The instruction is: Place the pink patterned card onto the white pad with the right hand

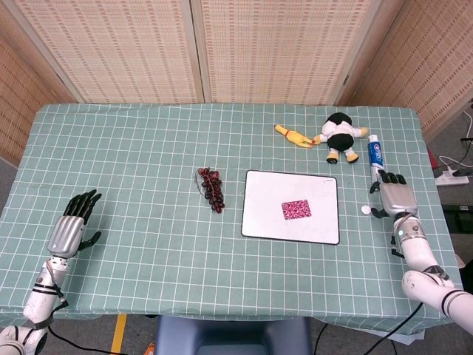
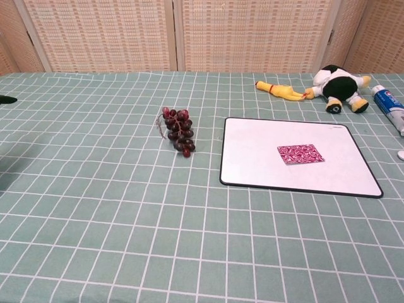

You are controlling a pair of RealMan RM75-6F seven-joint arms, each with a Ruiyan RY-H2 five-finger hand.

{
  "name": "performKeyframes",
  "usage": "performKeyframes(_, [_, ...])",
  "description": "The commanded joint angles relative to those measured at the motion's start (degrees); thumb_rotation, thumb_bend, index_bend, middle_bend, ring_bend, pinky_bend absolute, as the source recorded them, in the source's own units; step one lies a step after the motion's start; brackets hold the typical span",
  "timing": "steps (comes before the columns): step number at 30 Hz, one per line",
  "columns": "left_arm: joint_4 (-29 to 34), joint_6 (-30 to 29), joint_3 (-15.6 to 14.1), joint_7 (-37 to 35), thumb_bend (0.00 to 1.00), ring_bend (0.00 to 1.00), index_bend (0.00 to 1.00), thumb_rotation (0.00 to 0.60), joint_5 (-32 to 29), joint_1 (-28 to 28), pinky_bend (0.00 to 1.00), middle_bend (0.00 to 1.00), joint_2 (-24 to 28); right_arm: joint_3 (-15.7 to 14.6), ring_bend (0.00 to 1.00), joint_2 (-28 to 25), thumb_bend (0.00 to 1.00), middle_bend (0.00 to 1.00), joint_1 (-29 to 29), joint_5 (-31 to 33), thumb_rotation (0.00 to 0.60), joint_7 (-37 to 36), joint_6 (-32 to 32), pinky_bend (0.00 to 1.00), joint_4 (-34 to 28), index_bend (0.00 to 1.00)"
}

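Note:
The pink patterned card [image 1: 296, 209] [image 2: 300, 153] lies flat on the white pad [image 1: 266, 221] [image 2: 252, 158], slightly right of its middle. Nothing touches it. My right hand [image 1: 394, 196] is off the pad, over the tablecloth to its right, empty with its fingers apart. It shows only in the head view. My left hand [image 1: 72, 225] rests open near the table's front left corner, far from the pad. The chest view shows just a dark tip of it at the left edge.
A bunch of dark grapes [image 1: 211, 188] [image 2: 178, 132] lies left of the pad. Behind the pad are a yellow toy chicken [image 1: 294, 136] [image 2: 281, 92] and a black-and-white plush [image 1: 341, 135] [image 2: 337, 83]. A toothpaste tube [image 1: 376, 166] [image 2: 389, 105] and a white disc [image 1: 365, 210] lie beside my right hand.

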State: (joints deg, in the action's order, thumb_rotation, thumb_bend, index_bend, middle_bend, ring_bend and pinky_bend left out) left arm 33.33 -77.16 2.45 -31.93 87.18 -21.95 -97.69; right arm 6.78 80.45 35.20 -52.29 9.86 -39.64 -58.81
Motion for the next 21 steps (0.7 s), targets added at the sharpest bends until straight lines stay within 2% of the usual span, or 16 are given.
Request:
performKeyframes(1, [-0.02,0.12,-0.01,-0.14,0.24,0.0,0.0,0.6,0.0,-0.05,0.0,0.0,0.04,-0.01,0.0,0.44,0.34,0.0,0.04,-0.31,0.6,-0.11,0.44,0.0,0.51,0.38])
performKeyframes(21, [0.04,0.17,-0.08,-0.36,0.24,0.0,0.0,0.6,0.06,-0.07,0.0,0.0,0.09,-0.04,0.0,2.39,0.34,0.0,-0.58,0.73,0.6,2.18,1.08,0.0,1.82,0.39])
